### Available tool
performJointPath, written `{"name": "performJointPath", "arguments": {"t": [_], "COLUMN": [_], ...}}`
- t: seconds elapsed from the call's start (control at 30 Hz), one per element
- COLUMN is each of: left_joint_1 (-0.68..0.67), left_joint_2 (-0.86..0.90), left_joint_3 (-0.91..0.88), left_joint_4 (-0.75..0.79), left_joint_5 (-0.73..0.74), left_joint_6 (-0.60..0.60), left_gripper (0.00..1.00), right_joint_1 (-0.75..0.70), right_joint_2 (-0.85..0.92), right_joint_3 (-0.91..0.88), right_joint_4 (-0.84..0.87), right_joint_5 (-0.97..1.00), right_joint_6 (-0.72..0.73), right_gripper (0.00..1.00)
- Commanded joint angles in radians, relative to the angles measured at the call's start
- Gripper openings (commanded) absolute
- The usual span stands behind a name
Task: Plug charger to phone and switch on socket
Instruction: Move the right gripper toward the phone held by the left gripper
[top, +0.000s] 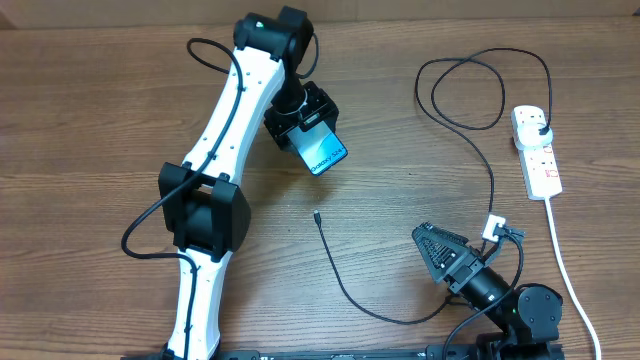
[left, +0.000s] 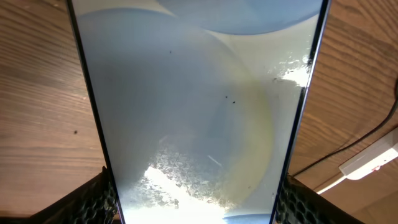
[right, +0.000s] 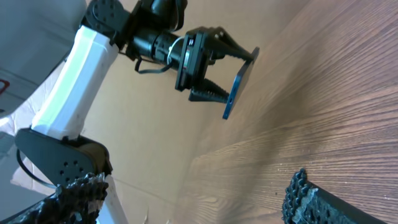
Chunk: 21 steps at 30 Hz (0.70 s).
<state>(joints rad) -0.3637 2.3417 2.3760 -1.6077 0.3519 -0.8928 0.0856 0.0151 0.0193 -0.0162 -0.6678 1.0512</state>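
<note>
My left gripper (top: 312, 130) is shut on the phone (top: 326, 151), whose lit light-blue screen shows "Galaxy", and holds it tilted above the table at upper centre. The phone screen (left: 199, 112) fills the left wrist view between the two fingers. In the right wrist view the phone (right: 239, 87) shows edge-on in the left gripper (right: 217, 74). The charger's black cable (top: 345, 285) lies on the table with its connector tip (top: 316, 213) below the phone; its black plug (top: 539, 126) sits in the white socket (top: 536, 152) at the right. My right gripper (top: 438, 245) is open and empty at lower right.
The socket's white cord (top: 562, 262) runs down the right side to the front edge. A small white camera (top: 492, 230) sits on the right gripper. The cable loops at the back right (top: 460, 90). The table is brown wood.
</note>
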Motion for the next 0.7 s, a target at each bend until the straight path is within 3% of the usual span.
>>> {"name": "performJointPath", "arguments": {"t": [0.0, 0.27, 0.57, 0.67], "left_joint_1": [-0.023, -0.042, -0.042, -0.042], "left_joint_2": [-0.008, -0.008, -0.008, -0.008], "left_joint_3": [0.029, 0.029, 0.029, 0.029], "left_joint_4": [0.014, 0.058, 0.063, 0.064], "left_joint_5": [-0.01, 0.027, 0.04, 0.042], "left_joint_6": [-0.051, -0.054, -0.057, -0.076], "left_gripper": [0.04, 0.05, 0.04, 0.04], "right_joint_1": [0.005, 0.005, 0.023, 0.05], "right_joint_2": [0.033, 0.286, 0.689, 0.814], "right_joint_3": [0.053, 0.122, 0.354, 0.415], "right_joint_4": [0.007, 0.012, 0.013, 0.023], "right_joint_5": [0.001, 0.035, 0.058, 0.101], "right_joint_6": [-0.035, -0.145, -0.328, -0.328], "right_gripper": [0.94, 0.94, 0.93, 0.94]}}
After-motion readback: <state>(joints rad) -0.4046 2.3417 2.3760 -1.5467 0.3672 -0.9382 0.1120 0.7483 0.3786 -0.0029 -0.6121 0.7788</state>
